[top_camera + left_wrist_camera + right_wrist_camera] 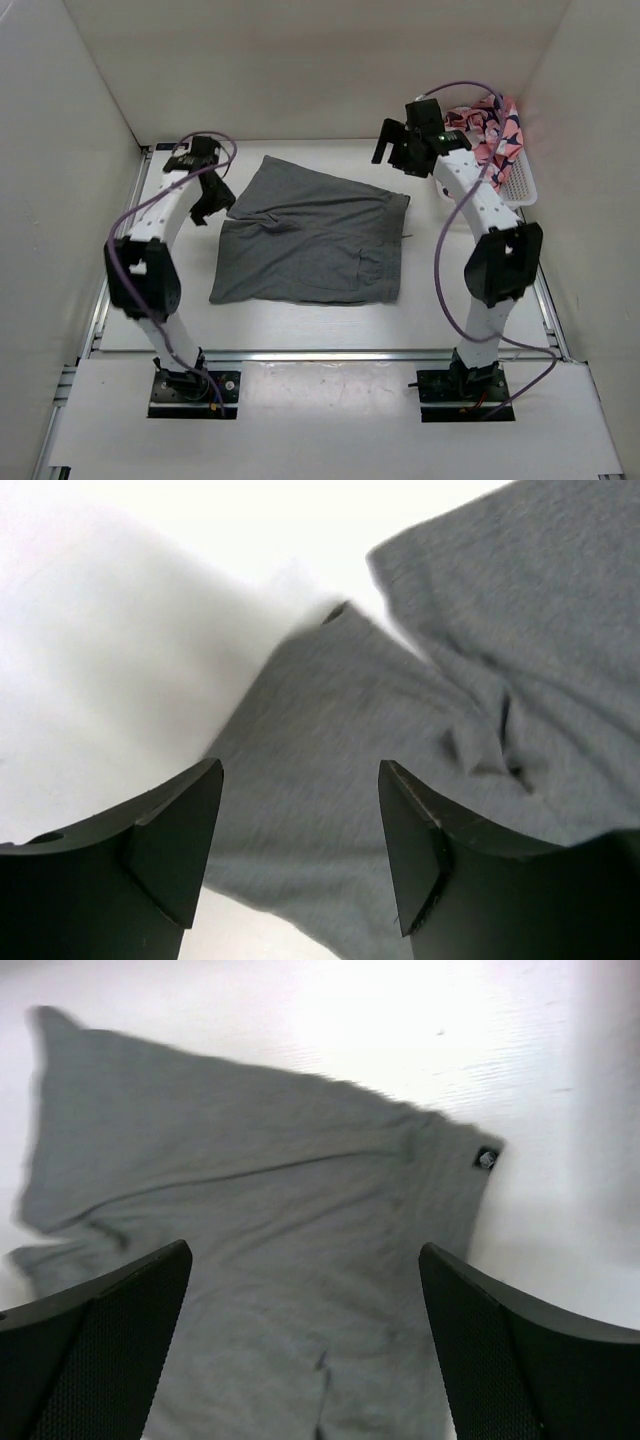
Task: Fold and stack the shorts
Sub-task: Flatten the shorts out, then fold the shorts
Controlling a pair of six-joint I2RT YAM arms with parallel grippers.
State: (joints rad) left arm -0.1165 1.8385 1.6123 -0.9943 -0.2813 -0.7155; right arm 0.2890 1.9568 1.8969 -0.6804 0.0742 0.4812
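Observation:
The grey shorts [310,240] lie spread on the white table in the middle of the top view, waistband to the right, a wrinkle near the left. My left gripper [212,202] hangs open and empty just above the shorts' left edge; its wrist view shows the grey fabric [330,780] between its fingers [175,840]. My right gripper [392,150] is open and empty, raised above the shorts' far right corner. Its wrist view looks down on the shorts [260,1230] and a small dark label [487,1158] at the waistband corner.
A white basket [518,180] with pink and navy patterned cloth [490,135] stands at the far right against the wall. White walls enclose the table on three sides. The arm bases sit on the near rail [320,385].

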